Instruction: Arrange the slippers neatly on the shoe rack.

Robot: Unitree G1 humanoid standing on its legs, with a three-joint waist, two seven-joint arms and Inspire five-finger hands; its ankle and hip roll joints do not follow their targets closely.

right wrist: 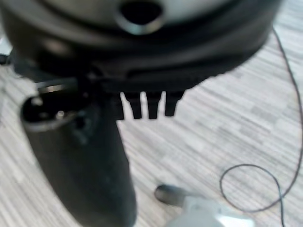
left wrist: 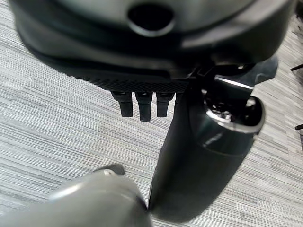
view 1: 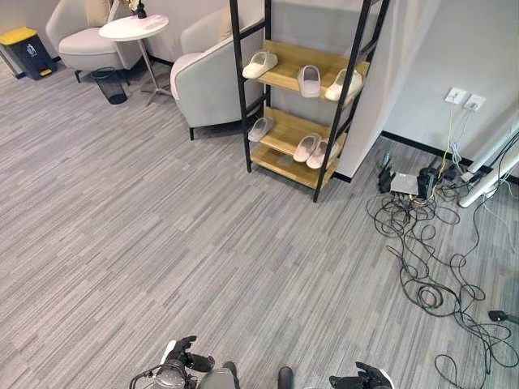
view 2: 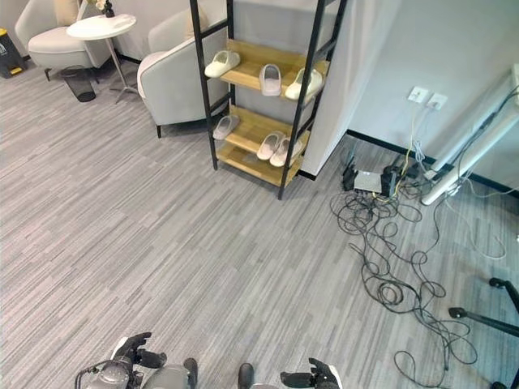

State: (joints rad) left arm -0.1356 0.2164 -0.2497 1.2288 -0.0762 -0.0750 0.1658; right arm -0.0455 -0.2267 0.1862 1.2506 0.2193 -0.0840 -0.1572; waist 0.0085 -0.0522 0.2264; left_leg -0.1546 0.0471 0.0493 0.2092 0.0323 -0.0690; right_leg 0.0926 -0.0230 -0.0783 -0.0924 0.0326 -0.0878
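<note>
While both hands hang low, well apart from the shoe rack (view 1: pixel 302 97), nothing is being held: left hand (left wrist: pixel 142 101) in its wrist view has fingers straight and relaxed over bare floor (view 1: pixel 162 243), right hand (right wrist: pixel 149 104) likewise, released, w/ only floor and a loop of cable past it. Slippers are all on the rack already. Upper shelf: white slipper (view 1: pixel 259 64) at the left end lying angled, a grey one (view 1: pixel 309 80) mid-shelf pointing toward the front, a cream one (view 1: pixel 344 84) at the right end by the post. Lower shelf: a grey slipper (view 1: pixel 260 128) at the left, and a pale pair (view 1: pixel 313 149) side by side, touching, toward the right. Judging by looks, these are light, soft, open-back slippers, prob. foam sole w/ fabric upper; they'd flex and squash rather than break, not slippery. Best hold is likely a pinch across the upper strap, or thumb inside w/ fingers under the sole. Upper-shelf ones look mismatched and skewed, so straightening seems left to do.
</note>
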